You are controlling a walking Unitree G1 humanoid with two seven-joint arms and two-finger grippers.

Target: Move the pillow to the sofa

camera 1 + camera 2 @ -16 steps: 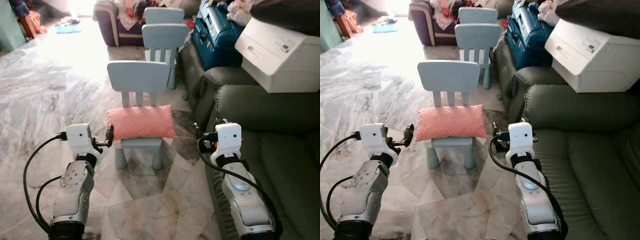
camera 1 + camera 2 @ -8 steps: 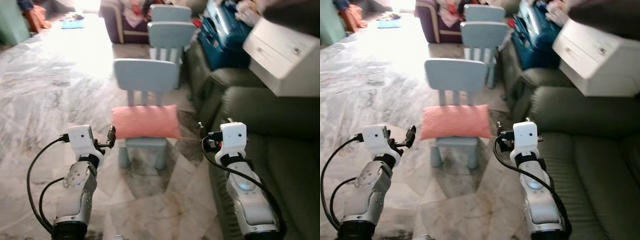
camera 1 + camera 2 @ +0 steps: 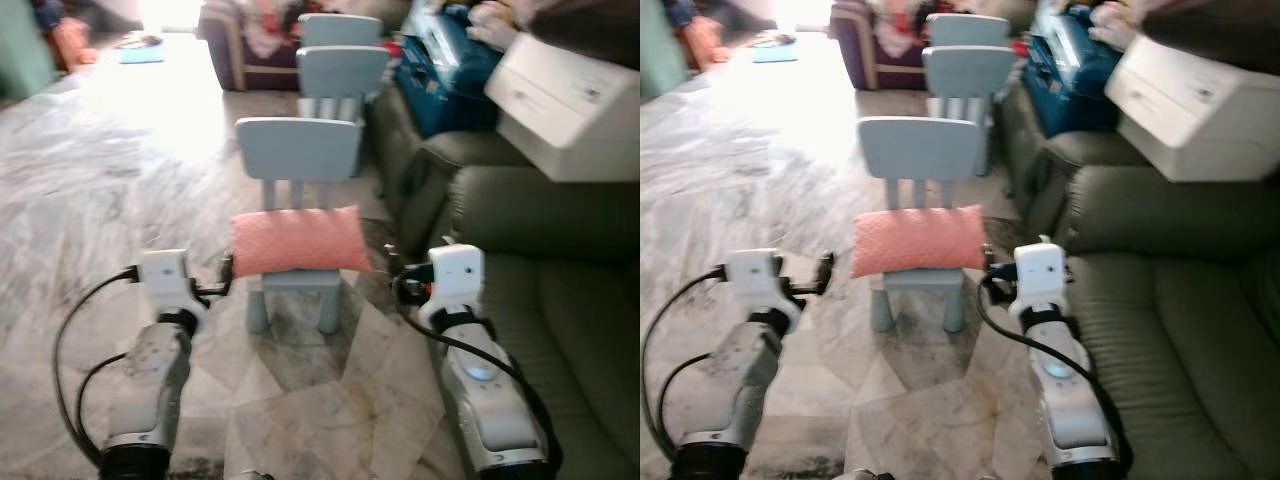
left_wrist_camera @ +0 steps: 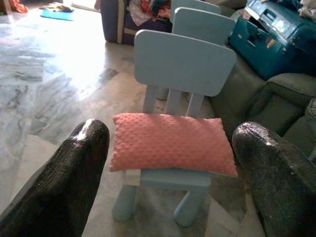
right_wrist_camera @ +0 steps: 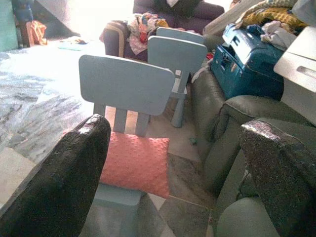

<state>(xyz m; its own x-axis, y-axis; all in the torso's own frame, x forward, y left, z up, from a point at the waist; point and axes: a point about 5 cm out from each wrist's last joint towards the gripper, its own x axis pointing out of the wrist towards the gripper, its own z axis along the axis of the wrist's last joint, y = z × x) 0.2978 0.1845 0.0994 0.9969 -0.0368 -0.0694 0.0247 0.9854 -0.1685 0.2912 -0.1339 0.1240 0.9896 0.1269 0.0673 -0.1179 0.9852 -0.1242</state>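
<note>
You see both eye views softly blurred, the pink pillow (image 3: 298,240) covering most of the blue chair's (image 3: 296,150) seat, and the dark green sofa (image 3: 540,290) cut off at the right edge with a white box (image 3: 565,95) covering part of it.

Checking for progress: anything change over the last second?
Only the head camera and both grippers shifted slightly together, so the whole scene slid in frame. The pink pillow still lies on the blue chair, untouched. The left gripper and right gripper stay open either side of it, holding nothing.
</note>
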